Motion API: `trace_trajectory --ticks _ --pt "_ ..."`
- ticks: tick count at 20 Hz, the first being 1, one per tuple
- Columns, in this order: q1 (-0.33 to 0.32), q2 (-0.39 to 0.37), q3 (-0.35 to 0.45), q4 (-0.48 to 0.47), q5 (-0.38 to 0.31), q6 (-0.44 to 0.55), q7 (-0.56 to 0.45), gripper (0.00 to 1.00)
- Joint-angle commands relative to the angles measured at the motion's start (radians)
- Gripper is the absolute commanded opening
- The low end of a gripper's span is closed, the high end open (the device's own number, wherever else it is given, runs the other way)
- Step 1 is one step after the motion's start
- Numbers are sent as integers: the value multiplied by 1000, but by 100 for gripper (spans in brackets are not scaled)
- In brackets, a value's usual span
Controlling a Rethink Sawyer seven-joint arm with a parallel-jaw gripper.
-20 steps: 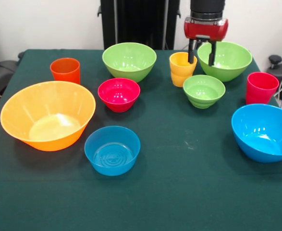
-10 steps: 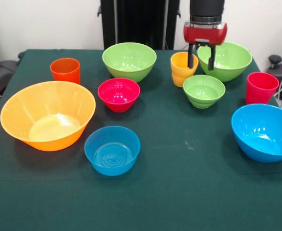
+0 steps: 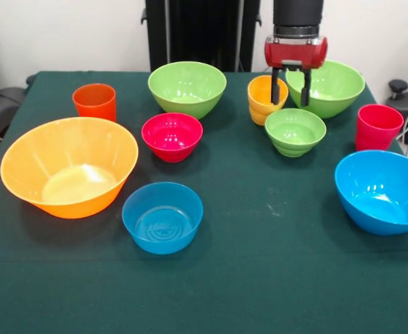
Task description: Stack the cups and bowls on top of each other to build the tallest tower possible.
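Note:
My gripper (image 3: 291, 99) is open at the back right. One finger (image 3: 276, 85) dips inside the upper of two nested yellow cups; the other hangs outside, in front of a big green bowl (image 3: 336, 87). The small green bowl (image 3: 295, 131) sits just in front. The orange cup (image 3: 94, 101), second big green bowl (image 3: 187, 89), small red bowl (image 3: 172, 136), very wide orange bowl (image 3: 68, 167), small blue bowl (image 3: 162, 217), red cup (image 3: 378, 126) and big blue bowl (image 3: 381, 191) stand singly on the cloth. The yellow cups form a small tower.
The dark green tablecloth (image 3: 273, 278) covers the table. The robot's black pedestal (image 3: 200, 31) stands behind the far edge. A black object (image 3: 398, 89) sits off the table's right side.
The gripper has lowered slightly. The yellow cups have shifted a little to the right and lean slightly. Everything else stays where it was.

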Motion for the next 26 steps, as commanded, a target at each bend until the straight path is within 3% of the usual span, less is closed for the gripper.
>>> trace_trajectory --ticks 1,10,15,26 --pt "4 52 22 69 -17 -3 211 100" --pt "5 17 -22 111 -8 52 176 100" --pt "-5 26 -38 126 -28 30 173 100" --pt "-49 80 36 137 -75 -43 243 100"
